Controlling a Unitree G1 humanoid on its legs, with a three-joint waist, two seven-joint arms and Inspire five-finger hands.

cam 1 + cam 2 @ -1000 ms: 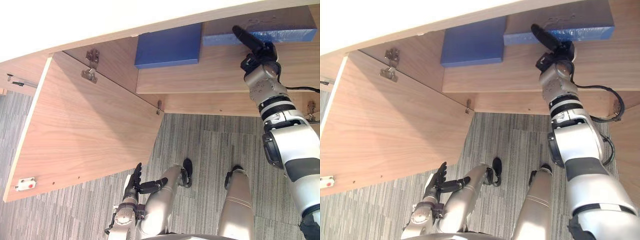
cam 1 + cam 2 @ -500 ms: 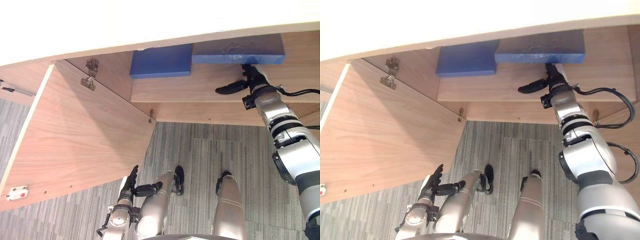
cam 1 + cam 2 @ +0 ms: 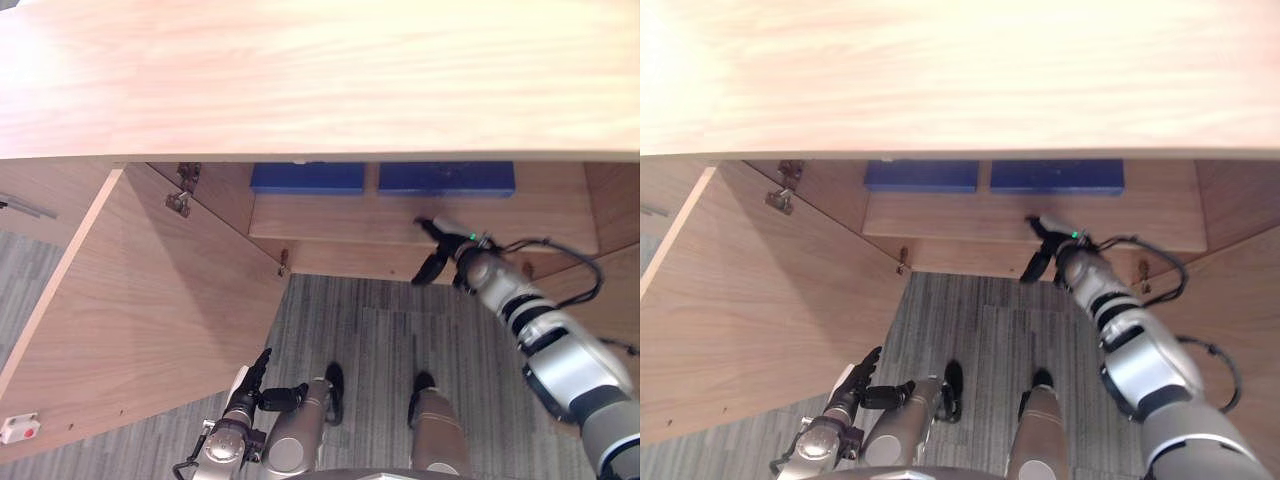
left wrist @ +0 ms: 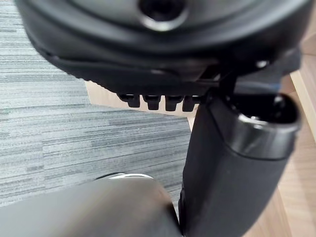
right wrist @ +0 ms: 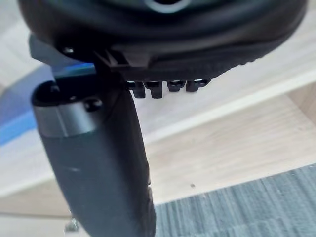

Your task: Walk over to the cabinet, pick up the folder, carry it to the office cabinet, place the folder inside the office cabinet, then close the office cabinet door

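Observation:
Two blue folders lie side by side on the open office cabinet's shelf (image 3: pixel 340 218), one at the left (image 3: pixel 307 178) and one at the right (image 3: pixel 446 179). My right hand (image 3: pixel 437 258) hangs in front of the shelf's front edge, below the right folder and apart from it, open with straight fingers and holding nothing. In the right wrist view its thumb (image 5: pixel 98 163) stands before the wooden shelf, with a blue folder (image 5: pixel 19 108) behind. My left hand (image 3: pixel 258 385) is low by my side, open and holding nothing.
The cabinet's light wooden top (image 3: pixel 320 80) spans the upper part of the eye views. The left door (image 3: pixel 150 310) stands wide open towards me, and the right door (image 3: pixel 612 290) is open at the right edge. Grey striped carpet (image 3: pixel 370 320) lies below.
My right hand has drawn back from the right folder, down to the shelf's front edge, leaving the folder lying on the shelf. The camera has moved, so the cabinet top now covers more.

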